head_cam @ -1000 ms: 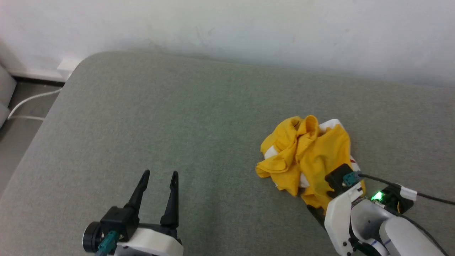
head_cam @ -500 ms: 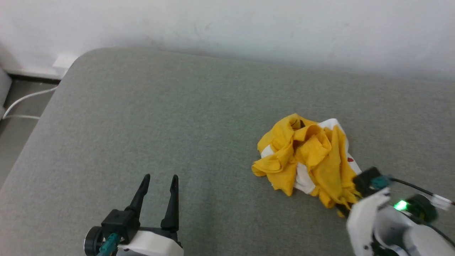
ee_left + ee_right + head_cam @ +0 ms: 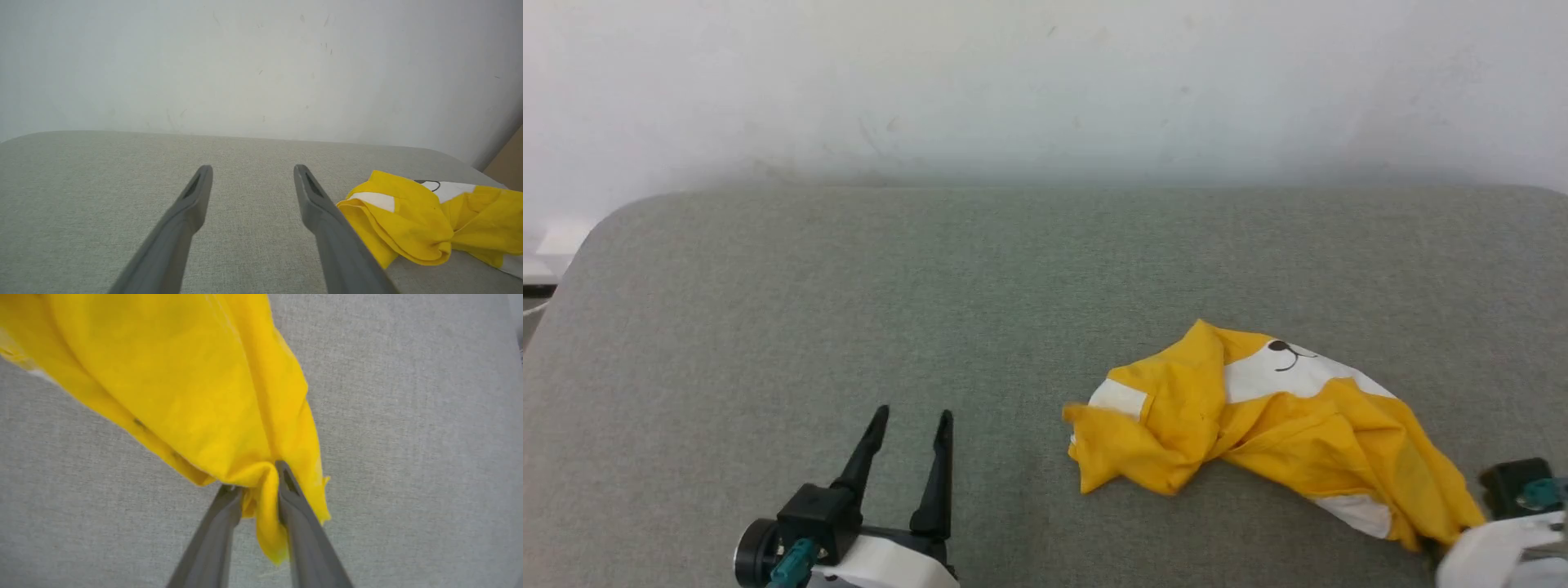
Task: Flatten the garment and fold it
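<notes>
I've got the garment [image 3: 1290, 425] bunched lower right on the grey surface [image 3: 849, 310] below a white wall [image 3: 1045, 82], right gripper [image 3: 255, 477] fingers pinching a yellow fold of it, that arm cut off at the frame corner, left gripper [image 3: 913, 412] fingers spread lower left.

A plain indoor room, more home-like than workshop: a wide padded surface [image 3: 768, 327] upholstered in grey-green woven fabric, with a rounded corner like a mattress or sofa seat, runs up to a bare white wall [image 3: 1045, 82] marked with scuffs, and a crumpled yellow garment [image 3: 1282, 425] lies on it
</notes>
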Available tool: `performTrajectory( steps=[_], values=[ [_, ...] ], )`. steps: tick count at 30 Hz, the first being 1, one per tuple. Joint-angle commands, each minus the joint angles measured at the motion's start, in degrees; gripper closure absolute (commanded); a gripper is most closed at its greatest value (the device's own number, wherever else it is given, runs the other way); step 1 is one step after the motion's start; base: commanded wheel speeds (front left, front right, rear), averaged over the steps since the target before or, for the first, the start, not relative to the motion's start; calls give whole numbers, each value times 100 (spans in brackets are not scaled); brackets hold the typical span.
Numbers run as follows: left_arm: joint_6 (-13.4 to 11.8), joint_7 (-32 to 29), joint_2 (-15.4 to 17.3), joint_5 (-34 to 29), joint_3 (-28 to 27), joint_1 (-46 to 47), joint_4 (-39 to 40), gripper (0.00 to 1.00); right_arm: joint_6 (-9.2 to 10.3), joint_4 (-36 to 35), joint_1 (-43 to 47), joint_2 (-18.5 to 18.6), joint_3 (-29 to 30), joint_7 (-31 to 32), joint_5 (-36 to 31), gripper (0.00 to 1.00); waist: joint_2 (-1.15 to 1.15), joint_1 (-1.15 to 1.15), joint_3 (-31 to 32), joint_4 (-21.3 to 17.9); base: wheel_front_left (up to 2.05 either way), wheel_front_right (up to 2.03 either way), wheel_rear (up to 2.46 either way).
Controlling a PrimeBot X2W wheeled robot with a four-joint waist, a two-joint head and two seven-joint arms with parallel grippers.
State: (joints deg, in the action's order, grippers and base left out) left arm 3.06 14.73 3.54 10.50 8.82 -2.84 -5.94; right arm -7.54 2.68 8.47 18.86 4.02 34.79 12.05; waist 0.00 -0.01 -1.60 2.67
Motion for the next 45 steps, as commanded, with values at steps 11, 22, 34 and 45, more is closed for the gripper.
performTrajectory(
  steps=[11, 22, 34, 45],
  values=[
    [325, -347, -42, -42, 761, 473, -440, 0, 5, -1177, -338, -509, -506, -1034, 304, 0, 0, 1, -68, -435, 0, 0, 0],
    [410, -2454, 56, 90, 1435, 1590, -1302, 0, 5, -1811, -295, -684, -696, -1214, 100, 0, 0, 1, -561, -905, 0, 0, 0],
    [385, -2225, 263, 355, 1351, 1917, -1720, 100, 5, -1508, -275, -846, -727, -1396, -28, 0, 0, 1, -670, -790, 0, 0, 0],
    [-683, -618, 785, 790, -333, 1660, -720, 100, 5, -1306, -71, -785, -990, -1126, 127, 0, 0, 1, -333, -179, 0, 0, 0]
  ],
)
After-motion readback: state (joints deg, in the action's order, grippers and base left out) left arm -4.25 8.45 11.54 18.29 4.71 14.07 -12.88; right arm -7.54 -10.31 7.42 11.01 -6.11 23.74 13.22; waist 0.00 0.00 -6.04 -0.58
